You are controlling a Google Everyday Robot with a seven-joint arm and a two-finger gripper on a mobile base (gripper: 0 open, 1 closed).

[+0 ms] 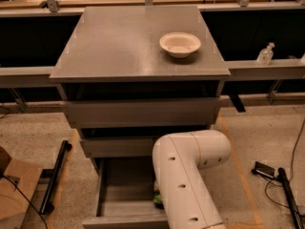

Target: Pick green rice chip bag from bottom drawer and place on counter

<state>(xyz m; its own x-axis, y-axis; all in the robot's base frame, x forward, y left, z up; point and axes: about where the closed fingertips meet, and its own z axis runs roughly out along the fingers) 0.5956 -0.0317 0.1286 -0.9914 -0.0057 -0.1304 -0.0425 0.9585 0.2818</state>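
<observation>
The bottom drawer (pixel 125 217) stands pulled open at the foot of the grey cabinet. My white arm (pixel 188 175) reaches down into its right side and hides my gripper, which is out of sight behind the arm inside the drawer. A small sliver of the green rice chip bag (pixel 157 199) shows at the arm's left edge, inside the drawer. The counter (pixel 124 46) is the flat grey cabinet top above, with a white bowl (pixel 179 44) on its right half.
Two shallower drawers (pixel 140 112) sit above the open one. A long grey ledge (pixel 267 68) runs behind, with a small clear bottle (pixel 265 55) on it. A black bar (pixel 55 175) and cardboard (pixel 14 185) lie on the floor left; cables and a black device (pixel 264 170) lie right.
</observation>
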